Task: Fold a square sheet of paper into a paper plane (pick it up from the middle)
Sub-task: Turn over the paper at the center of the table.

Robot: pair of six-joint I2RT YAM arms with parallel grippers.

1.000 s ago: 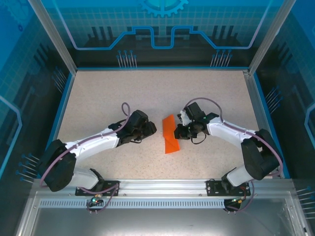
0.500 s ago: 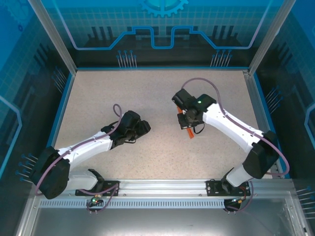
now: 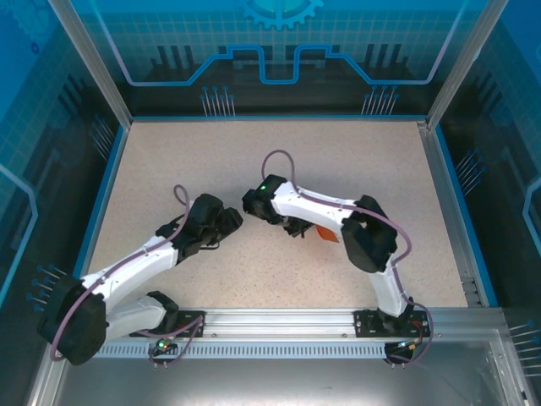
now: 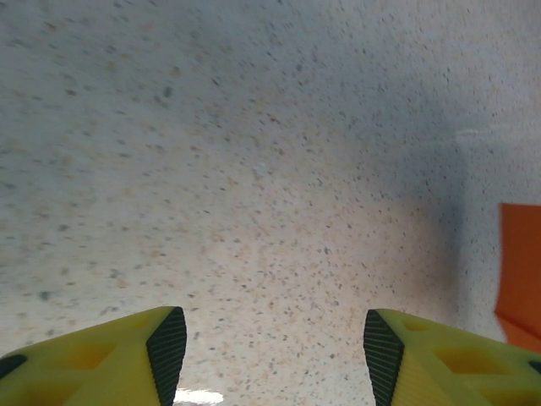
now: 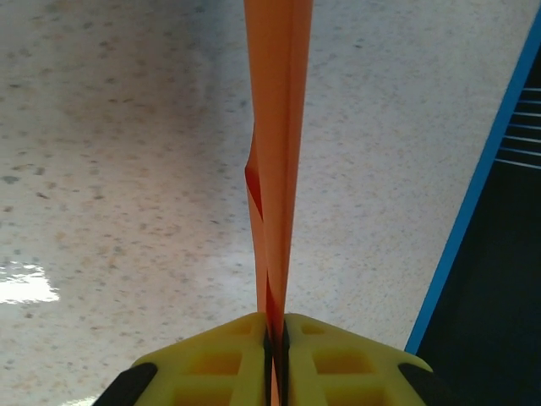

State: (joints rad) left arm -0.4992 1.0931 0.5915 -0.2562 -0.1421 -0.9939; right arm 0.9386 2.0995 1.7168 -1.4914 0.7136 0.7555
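From above, the speckled beige table (image 3: 169, 169) lies inside a blue rim (image 3: 270, 118), with metal posts at the corners, blue patterned walls (image 3: 380, 51) behind and at both sides, and a metal rail (image 3: 279, 321) along the near edge. The left gripper (image 3: 237, 218) sits left of centre and the right gripper (image 3: 303, 228) just right of it, under its doubled-back arm; a bit of orange paper (image 3: 325, 234) shows beside it. At the left wrist, the left gripper (image 4: 270, 351) stands well open over bare table (image 4: 254, 169) with nothing between its fingers; the paper (image 4: 520, 279) is at the right edge. At the right wrist, the right gripper (image 5: 275, 338) is pinched tight on the folded paper (image 5: 277, 127), which stands edge-on over the middle part of the table.
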